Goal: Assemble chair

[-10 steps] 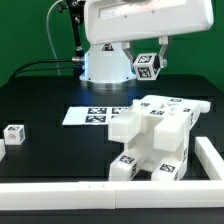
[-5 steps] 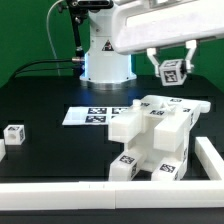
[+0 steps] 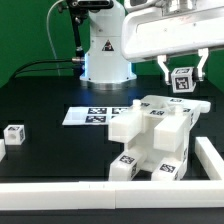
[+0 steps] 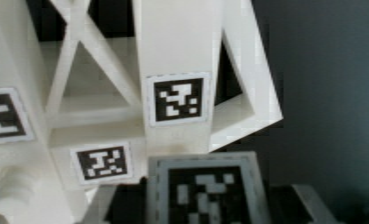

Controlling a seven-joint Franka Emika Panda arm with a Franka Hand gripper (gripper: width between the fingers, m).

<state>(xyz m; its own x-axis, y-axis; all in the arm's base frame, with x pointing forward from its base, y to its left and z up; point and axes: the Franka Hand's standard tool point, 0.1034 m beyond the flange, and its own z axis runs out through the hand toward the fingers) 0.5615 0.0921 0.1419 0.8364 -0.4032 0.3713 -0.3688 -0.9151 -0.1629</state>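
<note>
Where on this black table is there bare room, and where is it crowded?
Bare: the black stretch between the small tagged block and the chair assembly, from the marker board down to the border rail; also the strip between marker board and robot base. Crowded: the exterior view's right, where the assembly fills the rail's corner near the gripper holding a tagged part.

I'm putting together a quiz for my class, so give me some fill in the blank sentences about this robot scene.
1. The claw is closed on a small tagged white ____.
2. The held piece hangs ____ the part-built chair, not touching it.
3. A lone loose part lies on the table toward the exterior view's ____.
Missing words: block; above; left.
</note>
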